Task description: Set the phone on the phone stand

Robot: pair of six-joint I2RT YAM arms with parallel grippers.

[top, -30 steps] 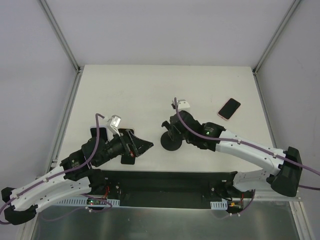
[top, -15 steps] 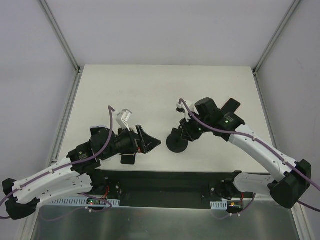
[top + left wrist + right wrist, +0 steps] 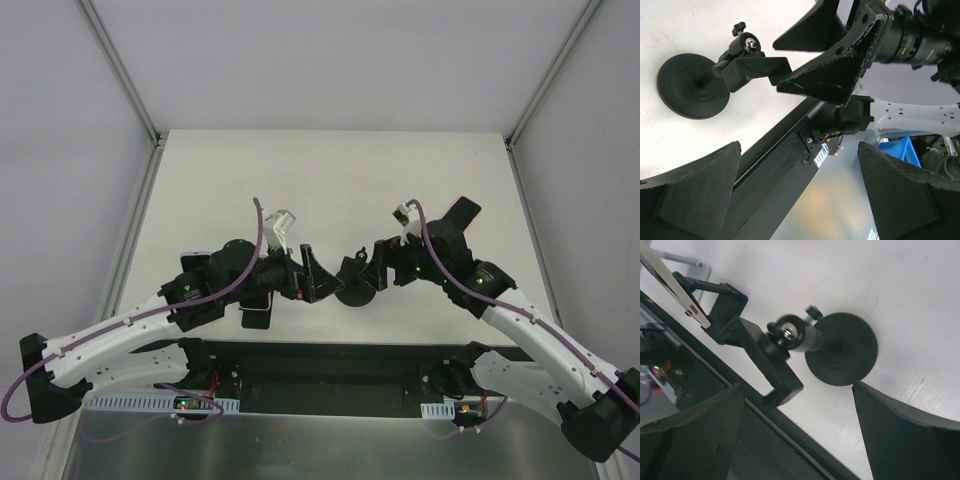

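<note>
Our left arm is reaching further in toward the middle of the table (image 3: pixel 300 180) than it was half a second ago. Our left gripper (image 3: pixel 320 280) is now sitting just left of the phone stand (image 3: pixel 352 292), and our right gripper (image 3: pixel 363 263) is hanging just above and right of it, so the two are almost meeting over the stand.

From the left wrist camera we are seeing our left fingers (image 3: pixel 695 195) spread wide with nothing between them. The stand's round base (image 3: pixel 692 87) is resting flat on the table ahead, and its cradle (image 3: pixel 755 70) is tilting off the ball joint (image 3: pixel 750 45). One right finger is lying close against that cradle. Whether it is touching, we cannot tell.

Our right fingers (image 3: pixel 910 435) are also standing well apart, holding nothing, with the stand below them.

We are taking the dark slab behind the right arm for the phone (image 3: pixel 462 212). It is lying on the table, well apart from the stand.
</note>
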